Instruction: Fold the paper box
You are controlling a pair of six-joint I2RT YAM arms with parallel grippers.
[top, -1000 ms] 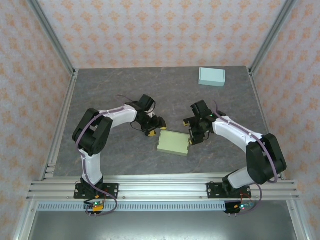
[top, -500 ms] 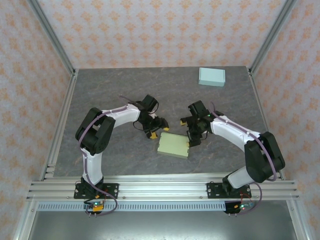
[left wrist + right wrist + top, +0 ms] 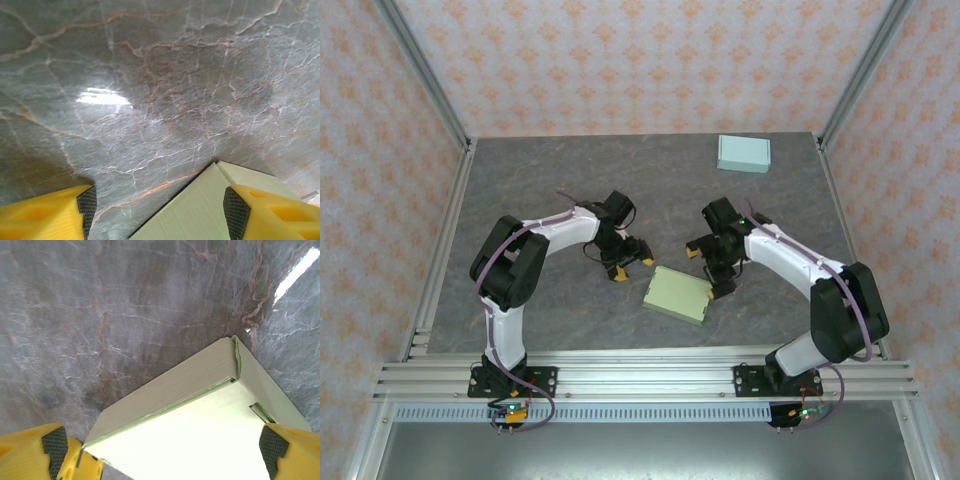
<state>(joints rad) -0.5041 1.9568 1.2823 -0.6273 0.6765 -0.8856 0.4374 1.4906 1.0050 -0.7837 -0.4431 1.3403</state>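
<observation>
We can read no text, label, brand, number or sign: the pale green paper box and the marbled tabletop carry nothing legible to us

Top view looks down; close wrist views share the box.

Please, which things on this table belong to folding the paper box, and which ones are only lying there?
For the job:
- pale green paper box, between the two arms, near the middle of the table

Only lying about, probably:
- light blue box, at the far right corner, away from both arms
</observation>
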